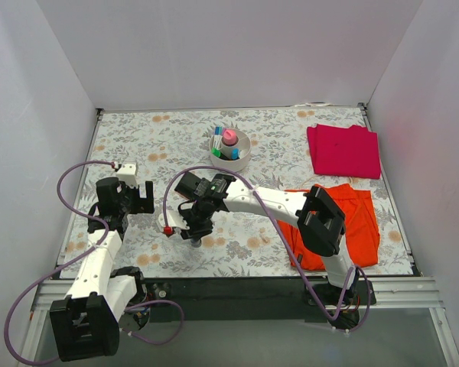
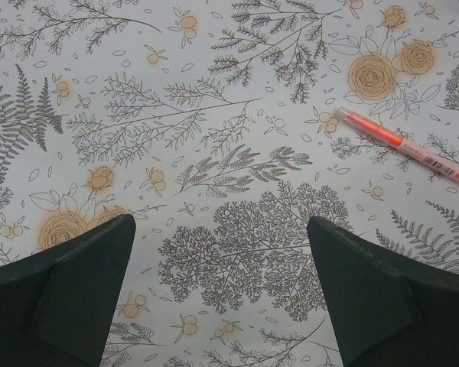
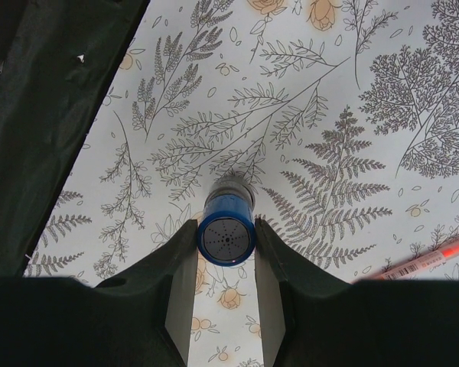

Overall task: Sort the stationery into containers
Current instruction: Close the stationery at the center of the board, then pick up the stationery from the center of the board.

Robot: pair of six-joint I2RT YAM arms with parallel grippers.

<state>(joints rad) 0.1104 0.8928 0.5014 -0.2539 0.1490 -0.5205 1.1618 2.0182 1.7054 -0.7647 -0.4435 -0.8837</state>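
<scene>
The right gripper [image 3: 226, 226] is closed partway on the small blue cylinder [image 3: 226, 238], pinching it near its top, upright and low over the table [image 1: 161, 138], well short of the bowl [image 1: 249, 145]. It should lift straight up before swinging to the bowl. The left gripper [image 2: 220, 223] hangs wide open and empty near the orange-pink pen [image 2: 402, 145].

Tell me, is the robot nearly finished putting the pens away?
Looks close. The bowl already holds markers and a pink-capped bottle. The right gripper is clamped on a small blue tube. An orange pen lies loose on the table, with the left gripper open near it.
</scene>
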